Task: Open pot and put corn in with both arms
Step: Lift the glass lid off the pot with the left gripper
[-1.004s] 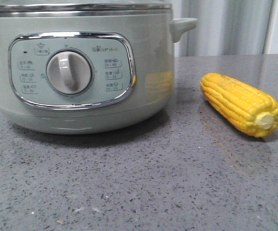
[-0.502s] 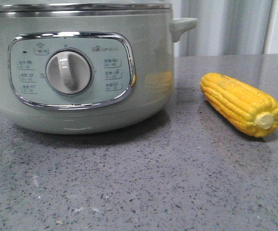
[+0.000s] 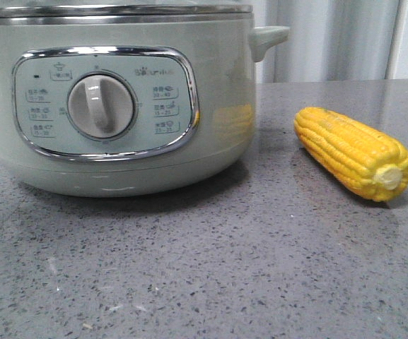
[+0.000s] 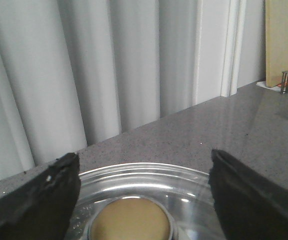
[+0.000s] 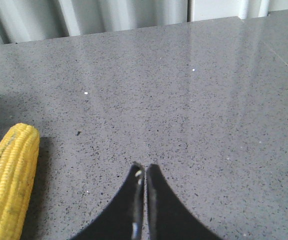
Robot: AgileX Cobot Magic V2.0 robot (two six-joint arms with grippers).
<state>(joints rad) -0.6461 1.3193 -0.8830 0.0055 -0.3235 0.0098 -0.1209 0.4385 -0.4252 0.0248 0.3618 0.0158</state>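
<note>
Front view: the pot (image 3: 119,106), a large round cooker in smooth pale sage-green enamel, stands on the speckled grey stone bench (image 3: 211,268), with a bright steel rim (image 3: 112,13) at its top edge and a small moulded side handle (image 3: 267,37) projecting to the right. A chrome frame with rounded corners encloses the control panel (image 3: 105,102), at whose centre sits a glossy cream dial (image 3: 101,106). The corn (image 3: 353,152) — a tapered, bright yellow cob with regular rows of kernels and a pale cut stem end turned toward the camera — lies on its side on the bench to the right of the pot, near it but apart; a faint yellow reflection of the cob shows on the pot's wall. Left wrist view: the left gripper (image 4: 144,200) hangs above the polished, mirror-like lid (image 4: 183,185), its matte black jaws spread wide to either side of a rounded tan knob (image 4: 130,220); no contact with the knob is visible. Pleated pale curtains (image 4: 84,75) form the backdrop. Right wrist view: the right gripper (image 5: 144,172) hovers over bare bench, its thin curved black jaws pressed together with nothing between them — the corn lies beside it, well clear of the tips.
</note>
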